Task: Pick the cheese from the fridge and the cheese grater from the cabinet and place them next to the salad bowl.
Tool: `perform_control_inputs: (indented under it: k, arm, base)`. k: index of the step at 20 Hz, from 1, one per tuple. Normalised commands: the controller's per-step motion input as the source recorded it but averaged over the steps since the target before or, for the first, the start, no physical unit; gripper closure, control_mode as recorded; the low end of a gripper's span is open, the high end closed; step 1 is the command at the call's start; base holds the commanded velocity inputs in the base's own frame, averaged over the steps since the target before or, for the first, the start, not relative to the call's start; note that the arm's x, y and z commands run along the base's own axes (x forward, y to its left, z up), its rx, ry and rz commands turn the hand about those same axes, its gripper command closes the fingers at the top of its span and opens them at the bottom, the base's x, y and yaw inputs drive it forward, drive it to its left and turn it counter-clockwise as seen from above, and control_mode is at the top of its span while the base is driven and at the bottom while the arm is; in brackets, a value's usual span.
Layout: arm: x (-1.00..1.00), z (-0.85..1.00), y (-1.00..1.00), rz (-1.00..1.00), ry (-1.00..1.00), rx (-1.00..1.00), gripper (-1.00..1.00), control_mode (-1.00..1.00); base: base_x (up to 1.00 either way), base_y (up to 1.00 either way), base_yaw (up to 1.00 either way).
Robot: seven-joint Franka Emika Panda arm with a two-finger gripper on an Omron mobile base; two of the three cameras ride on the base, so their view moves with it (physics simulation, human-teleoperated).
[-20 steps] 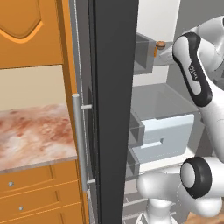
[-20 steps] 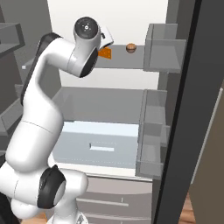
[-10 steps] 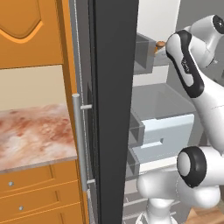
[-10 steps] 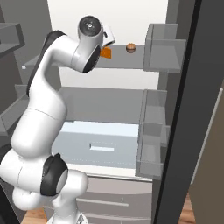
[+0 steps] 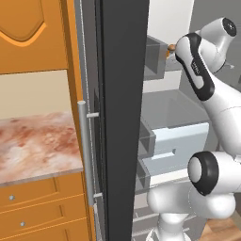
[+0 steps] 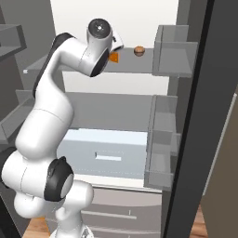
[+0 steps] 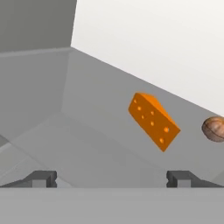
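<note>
Hand view: gripper (image 7: 111,178) is hovering spread wide, short of the cheese (image 7: 153,120).
The cheese is sitting on the fridge (image 5: 123,94) upper shelf, open shelf surrounding it, a brown ball (image 7: 214,128) lying just beside.

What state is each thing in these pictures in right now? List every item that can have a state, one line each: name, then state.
fridge: door open, inner shelves showing.
cheese: resting on the upper fridge shelf, not gripped.
pincer: open, fingertips spread wide, short of the cheese.
small brown ball: on the same shelf, beside the cheese, apart from it.
fridge drawer: shut.
orange drawers: shut.
</note>
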Motion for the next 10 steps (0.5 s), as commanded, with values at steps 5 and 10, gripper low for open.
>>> perform_control_inputs:
  k: [5, 10]
  arm:
    - [0.15, -0.24, 0.00, 0.00, 0.00, 0.00, -1.00, -1.00]
    - [0.10, -0.02, 0.01, 0.00, 0.00, 0.00, -1.00, -1.00]
  base:
    - [0.00, 0.00, 0.00]
    - [0.00, 0.00, 0.00]
